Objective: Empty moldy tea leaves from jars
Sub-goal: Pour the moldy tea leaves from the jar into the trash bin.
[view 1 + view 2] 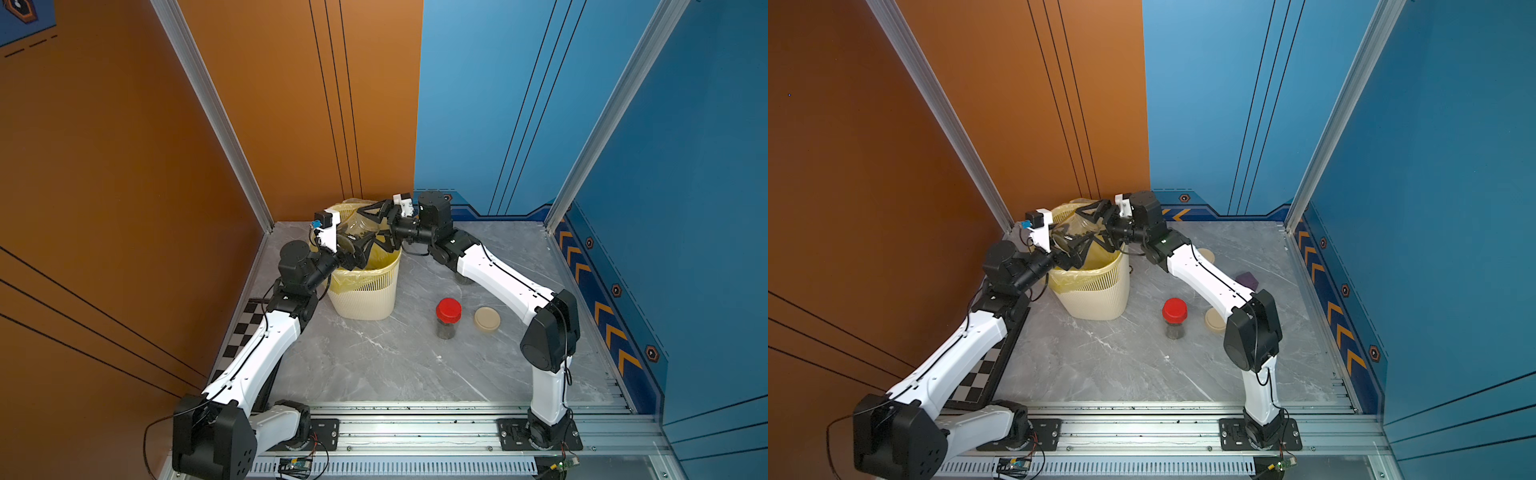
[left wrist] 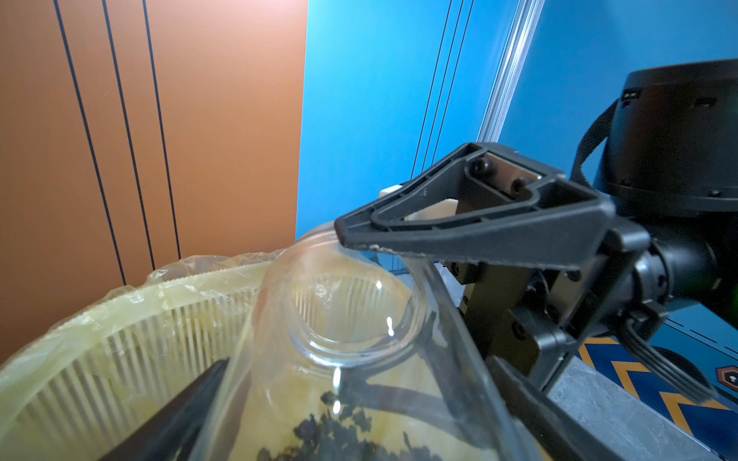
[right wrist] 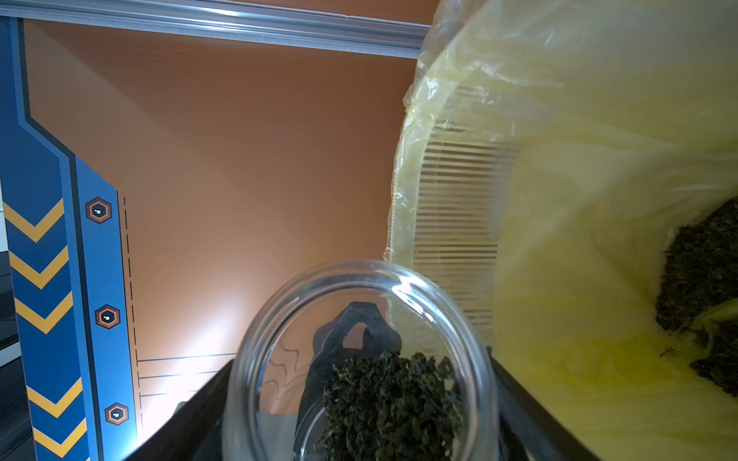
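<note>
A clear lidless jar (image 1: 353, 232) (image 1: 1075, 232) hangs tilted over the cream bin (image 1: 365, 295). My right gripper (image 1: 372, 226) (image 3: 361, 359) is shut on it, one finger on each side of the glass. My left gripper (image 1: 359, 245) (image 2: 357, 361) is open, its fingers straddling the same jar (image 2: 347, 319). Dark tea leaves (image 3: 383, 399) (image 2: 331, 431) lie clumped inside the glass. More tea leaves (image 3: 703, 279) lie in the bin's yellow bag. A red-lidded jar (image 1: 448, 318) (image 1: 1174, 318) with dark leaves stands upright on the table.
A loose beige lid (image 1: 487, 319) lies next to the red-lidded jar. Another beige-lidded jar (image 1: 1206, 254) stands mostly hidden behind my right arm, with a purple object (image 1: 1246, 279) near it. A checkered board (image 1: 245, 328) runs along the table's left edge.
</note>
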Controlling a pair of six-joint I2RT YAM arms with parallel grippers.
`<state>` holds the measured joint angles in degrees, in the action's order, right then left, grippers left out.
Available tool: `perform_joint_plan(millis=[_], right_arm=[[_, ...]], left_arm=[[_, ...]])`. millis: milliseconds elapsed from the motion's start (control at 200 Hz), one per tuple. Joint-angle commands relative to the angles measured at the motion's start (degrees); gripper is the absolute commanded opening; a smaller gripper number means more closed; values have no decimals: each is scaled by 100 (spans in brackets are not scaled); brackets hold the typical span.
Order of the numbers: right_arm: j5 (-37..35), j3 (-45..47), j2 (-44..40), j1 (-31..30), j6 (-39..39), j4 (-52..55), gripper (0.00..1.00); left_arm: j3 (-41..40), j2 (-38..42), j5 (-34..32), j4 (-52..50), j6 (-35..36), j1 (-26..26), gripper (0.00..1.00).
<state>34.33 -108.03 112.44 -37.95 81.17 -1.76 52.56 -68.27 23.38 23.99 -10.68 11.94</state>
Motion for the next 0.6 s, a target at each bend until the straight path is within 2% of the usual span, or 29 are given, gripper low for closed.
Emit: perform_joint_plan(millis=[0, 280, 305, 470, 541, 596], right_arm=[[144, -34, -51, 16, 195, -600, 55], [162, 31, -71, 18, 189, -596, 55], [156, 50, -72, 23, 185, -601, 55], [148, 128, -103, 21, 170, -589, 55], [151, 128, -106, 24, 163, -589, 58], [144, 139, -117, 22, 145, -581, 62]], left_arm=[[202, -76, 322, -97, -107, -54, 98], [258, -64, 393, -91, -119, -100, 87], [264, -56, 405, -95, -127, -97, 82], [317, -85, 497, -96, -154, -121, 69], [334, -99, 534, -101, -170, -121, 60], [335, -94, 554, -100, -188, -117, 58]])
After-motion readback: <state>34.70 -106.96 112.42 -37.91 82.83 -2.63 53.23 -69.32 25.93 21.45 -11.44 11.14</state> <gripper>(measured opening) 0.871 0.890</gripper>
